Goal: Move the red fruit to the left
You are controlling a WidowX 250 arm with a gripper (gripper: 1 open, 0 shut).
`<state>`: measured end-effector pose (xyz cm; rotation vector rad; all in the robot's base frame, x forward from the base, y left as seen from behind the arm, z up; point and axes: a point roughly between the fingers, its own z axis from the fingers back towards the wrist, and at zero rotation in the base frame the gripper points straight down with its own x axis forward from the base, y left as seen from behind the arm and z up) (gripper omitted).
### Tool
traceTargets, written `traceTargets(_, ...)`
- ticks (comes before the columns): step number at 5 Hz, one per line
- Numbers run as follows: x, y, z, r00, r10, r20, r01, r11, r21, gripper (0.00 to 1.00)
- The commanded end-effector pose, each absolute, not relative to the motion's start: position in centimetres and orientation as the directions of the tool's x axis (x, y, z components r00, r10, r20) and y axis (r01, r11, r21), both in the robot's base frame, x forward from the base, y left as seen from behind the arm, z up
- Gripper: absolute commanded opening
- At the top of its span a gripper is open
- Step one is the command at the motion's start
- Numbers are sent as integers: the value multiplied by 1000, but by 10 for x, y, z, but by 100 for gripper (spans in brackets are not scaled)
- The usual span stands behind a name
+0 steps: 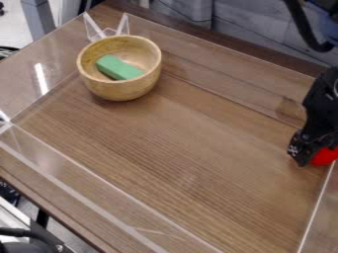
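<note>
The claw (314, 150) is lowered over the red fruit (323, 155); whether it is released or clenched cannot be told. A wooden bowl (122, 68) with a green block (121, 68) sits well apart.
</note>
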<state>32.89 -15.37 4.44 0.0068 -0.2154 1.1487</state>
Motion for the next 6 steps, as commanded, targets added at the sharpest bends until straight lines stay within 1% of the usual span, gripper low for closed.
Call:
traceTargets(1, 342, -154, 50, 380, 909, 173, -902, 406, -151, 100)
traceTargets(3, 337, -150, 33, 382, 908, 175, -898, 409, -164, 100)
traceTargets(5, 341, -147, 31, 285, 942, 176, -933, 315, -176, 100)
traceTargets(6, 342, -144, 32, 265, 948, 176, -938, 296, -181, 100)
